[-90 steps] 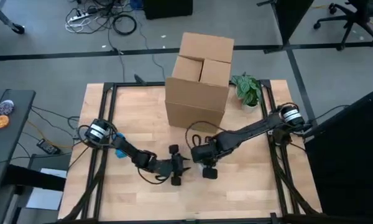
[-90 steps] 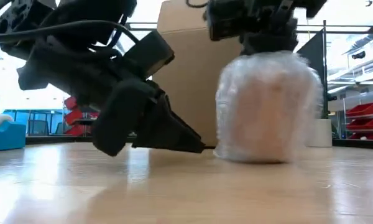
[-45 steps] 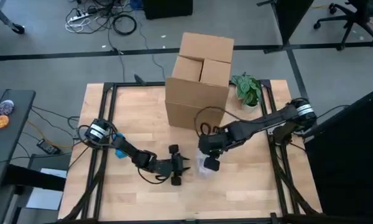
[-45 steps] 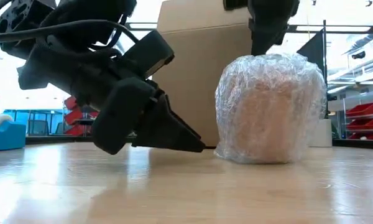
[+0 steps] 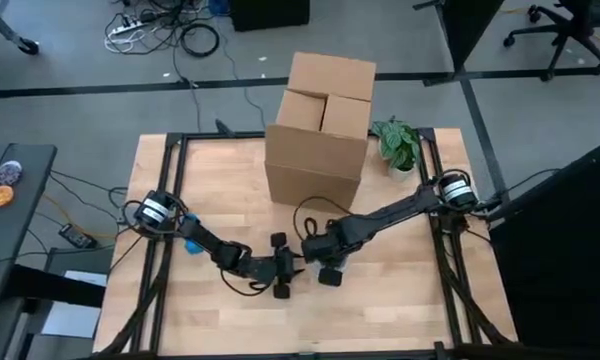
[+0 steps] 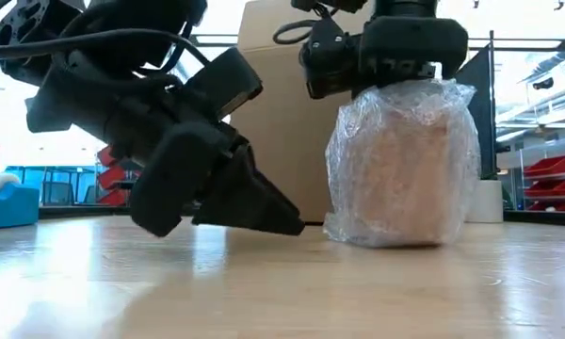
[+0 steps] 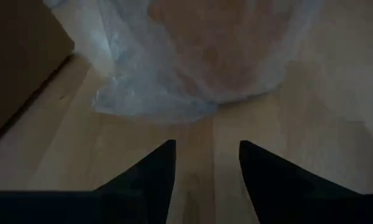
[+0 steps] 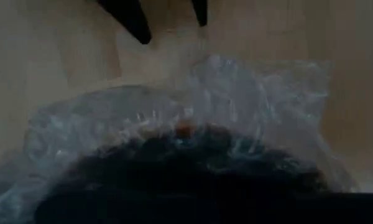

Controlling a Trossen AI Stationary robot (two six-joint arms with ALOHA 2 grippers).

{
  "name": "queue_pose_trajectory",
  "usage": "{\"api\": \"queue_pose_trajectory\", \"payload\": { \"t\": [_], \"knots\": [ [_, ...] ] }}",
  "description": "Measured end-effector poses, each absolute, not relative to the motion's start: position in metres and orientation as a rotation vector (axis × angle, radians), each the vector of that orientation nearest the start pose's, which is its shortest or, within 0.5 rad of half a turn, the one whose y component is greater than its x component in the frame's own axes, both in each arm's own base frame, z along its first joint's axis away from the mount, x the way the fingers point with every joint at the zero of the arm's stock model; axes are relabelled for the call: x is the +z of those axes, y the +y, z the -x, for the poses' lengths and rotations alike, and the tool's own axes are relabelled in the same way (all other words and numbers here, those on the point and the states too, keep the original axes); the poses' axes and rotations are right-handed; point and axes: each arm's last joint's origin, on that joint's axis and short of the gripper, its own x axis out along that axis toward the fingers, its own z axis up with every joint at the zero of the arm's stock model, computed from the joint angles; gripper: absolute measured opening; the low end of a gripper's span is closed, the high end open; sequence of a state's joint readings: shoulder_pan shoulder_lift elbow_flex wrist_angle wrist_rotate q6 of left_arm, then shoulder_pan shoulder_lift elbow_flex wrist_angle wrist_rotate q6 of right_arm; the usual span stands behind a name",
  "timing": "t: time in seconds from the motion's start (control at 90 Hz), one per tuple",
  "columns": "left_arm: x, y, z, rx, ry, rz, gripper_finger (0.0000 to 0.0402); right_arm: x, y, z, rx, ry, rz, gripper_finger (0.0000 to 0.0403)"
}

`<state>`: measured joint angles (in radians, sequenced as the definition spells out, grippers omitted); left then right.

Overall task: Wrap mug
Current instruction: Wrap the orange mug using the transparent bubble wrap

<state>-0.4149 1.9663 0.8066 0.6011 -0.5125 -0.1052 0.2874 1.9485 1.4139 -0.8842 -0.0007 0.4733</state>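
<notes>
The right gripper (image 6: 395, 85) sat on top of the wrapped mug (image 6: 400, 169) at centre-right of the low view; couldn't tell its jaw state. The left gripper (image 7: 205, 168) lay low beside it, fingers apart. Pulling up could probably drag loose wrap off.

A light wooden worktop (image 5: 210, 170) in a black frame stands on grey floor (image 5: 70, 60) crossed by dark lines. Cables (image 5: 170, 30) lie tangled beyond its far edge, far from an office chair (image 5: 565, 30). A small side table (image 5: 15, 190) sits beside the left edge. Red bins (image 6: 551, 169) line bright shelving behind.
</notes>
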Motion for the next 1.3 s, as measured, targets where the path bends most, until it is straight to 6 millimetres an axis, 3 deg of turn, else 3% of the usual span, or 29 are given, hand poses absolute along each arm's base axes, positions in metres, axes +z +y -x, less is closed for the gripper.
{"api": "queue_pose_trajectory", "payload": {
  "t": [0.244,0.378,0.489,0.644,0.878,1.0,1.1,1.3],
  "knots": [
    [0.098,-0.13,-0.329,0.122,0.49,-0.144,0.0162,0.245,0.086,-0.335,-0.118,1.315,-0.265,0.0],
    [0.098,-0.129,-0.329,0.129,0.491,-0.145,0.0162,0.267,0.079,-0.321,-0.139,1.286,-0.316,0.0],
    [0.098,-0.129,-0.329,0.131,0.491,-0.146,0.0162,0.277,0.084,-0.313,-0.091,1.289,-0.376,0.0],
    [0.098,-0.129,-0.329,0.131,0.492,-0.146,0.0162,0.263,0.105,-0.315,-0.016,1.339,-0.407,0.0],
    [0.098,-0.129,-0.329,0.131,0.491,-0.145,0.0162,0.195,0.121,-0.338,-0.01,1.465,-0.379,0.0],
    [0.098,-0.129,-0.329,0.132,0.487,-0.132,0.0162,0.175,0.116,-0.347,-0.027,1.501,-0.34,0.0],
    [0.098,-0.13,-0.33,0.117,0.485,-0.118,0.0162,0.172,0.11,-0.35,-0.06,1.494,-0.32,0.0],
    [0.098,-0.13,-0.33,0.115,0.486,-0.113,0.0162,0.197,0.1,-0.342,-0.086,1.411,-0.314,0.0]
  ]
}}
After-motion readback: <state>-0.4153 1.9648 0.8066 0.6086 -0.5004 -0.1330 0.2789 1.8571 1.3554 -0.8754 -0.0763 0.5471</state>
